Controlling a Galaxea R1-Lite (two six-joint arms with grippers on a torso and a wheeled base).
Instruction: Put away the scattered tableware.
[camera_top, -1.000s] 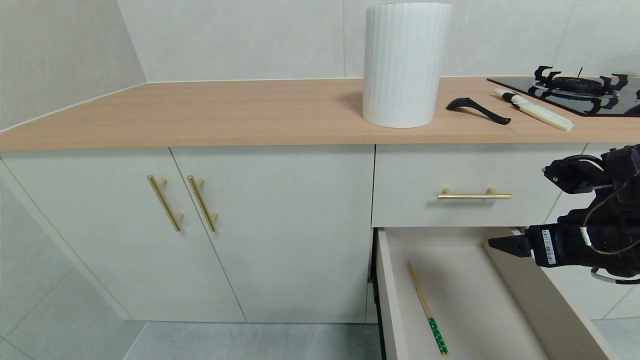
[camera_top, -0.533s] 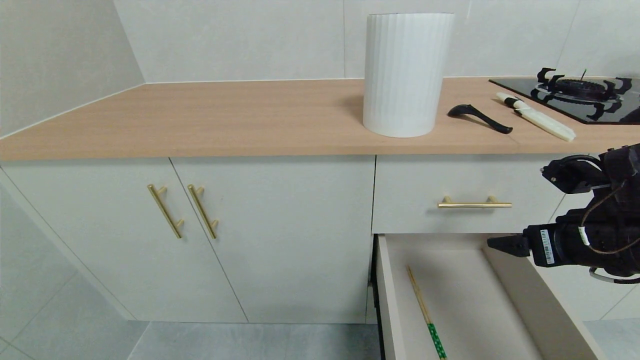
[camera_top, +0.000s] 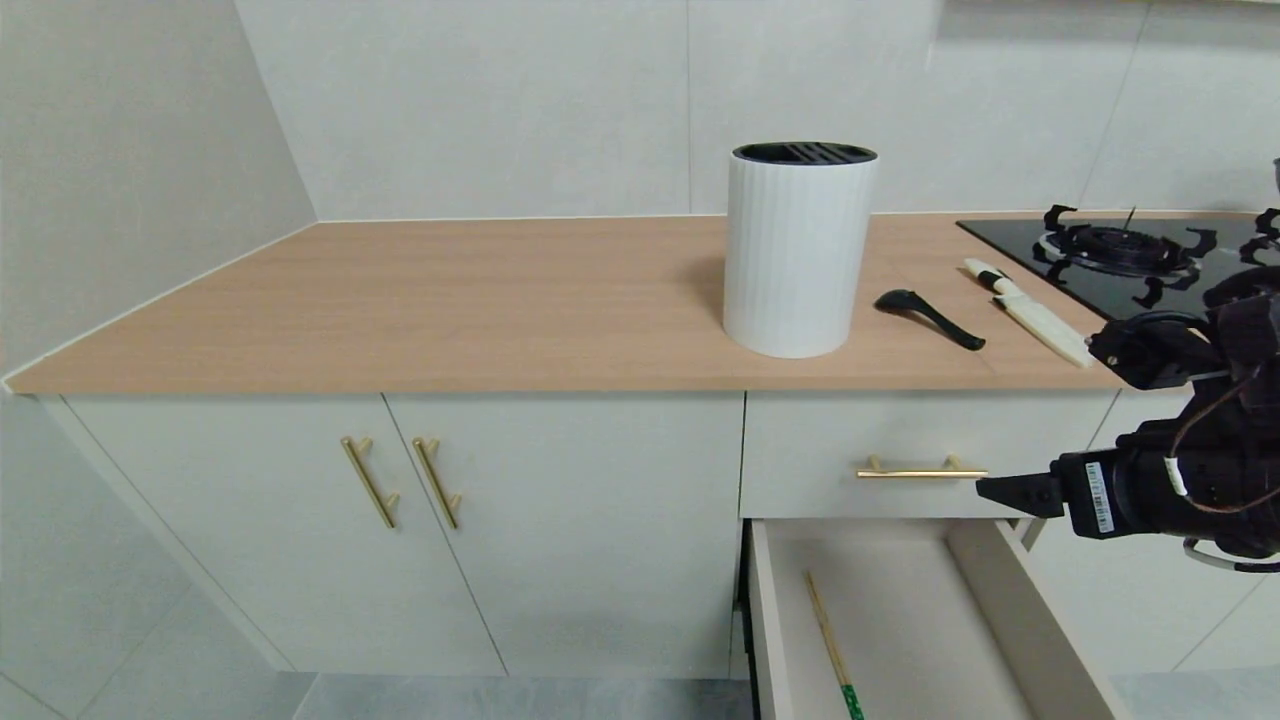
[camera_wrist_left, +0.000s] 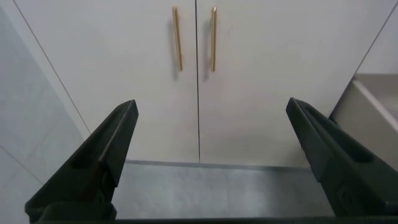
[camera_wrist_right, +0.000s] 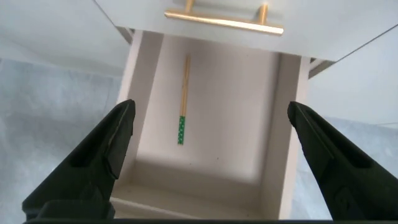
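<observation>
A black spoon (camera_top: 930, 317) and a white knife (camera_top: 1025, 322) lie on the wooden counter (camera_top: 450, 300), to the right of a tall white ribbed holder (camera_top: 800, 250). Below, the lower drawer (camera_top: 765, 620) stands pulled out, with green-tipped chopsticks (camera_top: 828, 650) lying inside. My right gripper (camera_top: 985, 492) hangs open over the drawer's right side, level with the upper drawer's gold handle (camera_top: 920, 470). From the right wrist, the open gripper (camera_wrist_right: 211, 109) looks down on the chopsticks (camera_wrist_right: 183, 102) in the drawer (camera_wrist_right: 236, 118). My left gripper (camera_wrist_left: 211, 106) is open and holds nothing, facing the cabinet doors (camera_wrist_left: 249, 93).
A black gas hob (camera_top: 1130, 255) sits at the counter's right end, just behind the knife. Two cabinet doors with gold handles (camera_top: 400, 480) are shut to the left of the drawers. Grey tiled floor (camera_wrist_left: 211, 193) lies below.
The whole head picture has shifted downward, so the camera has risen. My right gripper has stayed still above the open drawer. The chopsticks, spoon and knife have not moved.
</observation>
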